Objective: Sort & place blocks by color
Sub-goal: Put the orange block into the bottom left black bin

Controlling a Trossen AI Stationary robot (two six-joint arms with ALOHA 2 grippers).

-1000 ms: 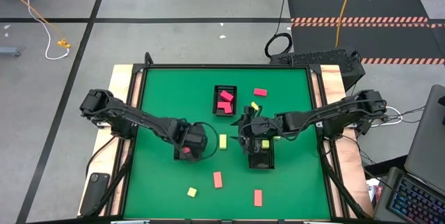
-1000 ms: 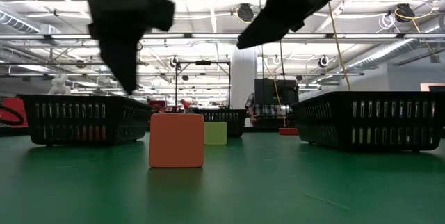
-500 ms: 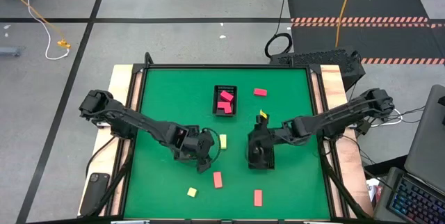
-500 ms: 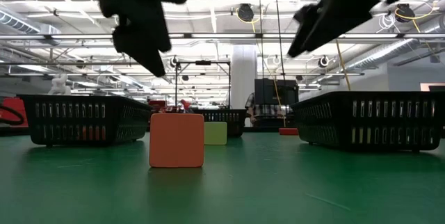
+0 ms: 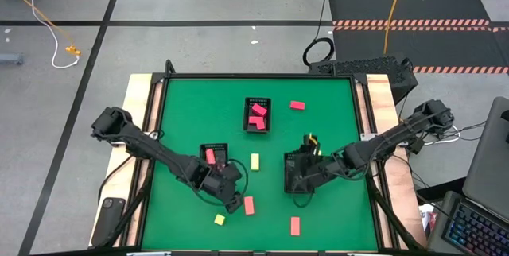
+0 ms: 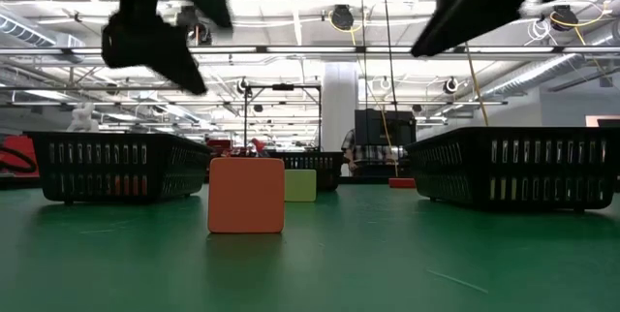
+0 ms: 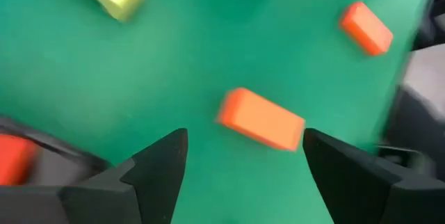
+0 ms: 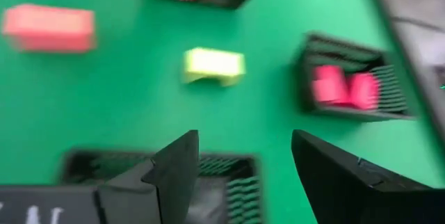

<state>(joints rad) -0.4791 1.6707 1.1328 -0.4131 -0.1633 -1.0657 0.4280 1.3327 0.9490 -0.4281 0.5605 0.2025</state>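
Both hands empty, fingers parted: left hand [image 5: 232,202] beside an orange block [image 5: 248,205], right hand [image 5: 296,183] over a tray [image 5: 288,160].

The high view looks straight down on the whole green table [image 5: 191,105]. The low view sits at table level, very near the orange block [image 6: 246,195], which the left wrist view also shows from above.

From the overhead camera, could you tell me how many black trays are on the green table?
3: far-centre tray, tray by the left gripper, tray under the right gripper.
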